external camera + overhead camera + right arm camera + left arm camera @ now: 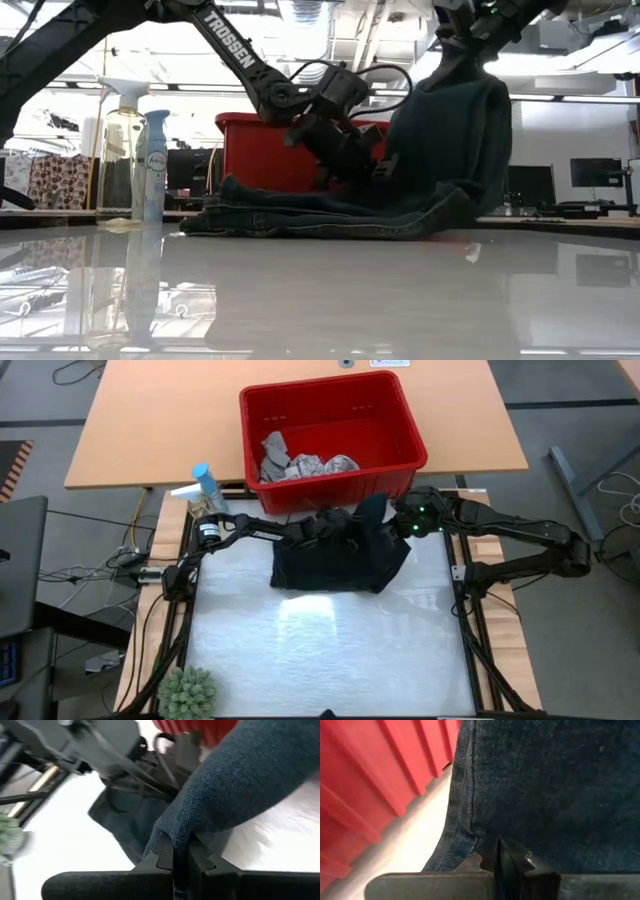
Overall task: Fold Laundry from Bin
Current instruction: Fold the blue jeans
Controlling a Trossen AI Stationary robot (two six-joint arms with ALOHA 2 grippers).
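Observation:
The dark navy trousers point(340, 560) lie bunched at the table's far middle, just in front of the red bin point(330, 420). One part of them is raised point(455, 125), and the rest lies in a flat heap on the table point(320, 218). My left gripper point(338, 530) is shut on them low over the heap. My right gripper point(398, 518) is shut on the raised part, higher up. A grey cloth point(273, 452) and a white printed cloth point(325, 465) lie on the bin's floor. My left gripper pinches the trousers between its two fingers point(492, 845), right beside a stitched edge seam point(462, 820). It comes slanting down from the table's left. The cloth around the hold stays low over the heap. One layer or several, I cannot tell. My right gripper pinches a rounded fold of the trousers point(182, 832) between its two fingers, coming slanting down from the table's right. The held part is lifted and hangs below the fingers as a broad drape point(450, 140). Its lower end joins the heap on the table.
Two spray bottles point(203, 490) stand at the table's far left corner, also seen in the low view point(152, 165). A small green plant point(188, 693) sits at the near left corner. The near half of the white table point(330, 660) holds nothing.

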